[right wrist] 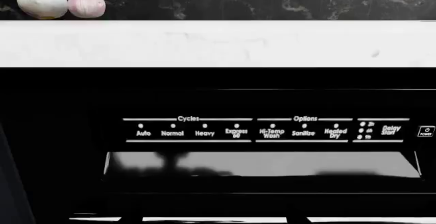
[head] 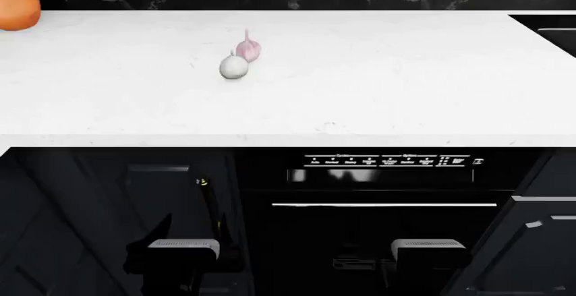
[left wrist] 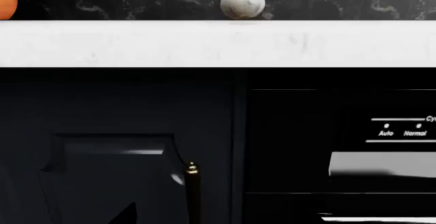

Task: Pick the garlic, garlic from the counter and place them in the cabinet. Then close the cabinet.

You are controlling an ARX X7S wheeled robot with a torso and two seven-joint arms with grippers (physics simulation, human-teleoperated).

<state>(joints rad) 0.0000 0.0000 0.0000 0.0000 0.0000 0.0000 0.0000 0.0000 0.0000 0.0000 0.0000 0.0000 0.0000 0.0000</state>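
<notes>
Though low, fingers (head: 183, 247) (dark) indistinct.

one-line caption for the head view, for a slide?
White garlic bulb beside pinkish garlic bulb on white stone counter, above black dishwasher.

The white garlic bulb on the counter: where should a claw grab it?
Probably across the round belly of the white garlic, coming down from above. Its stem points up, and the pink garlic sits close behind, so close the fingers on its free left and right sides.
</notes>
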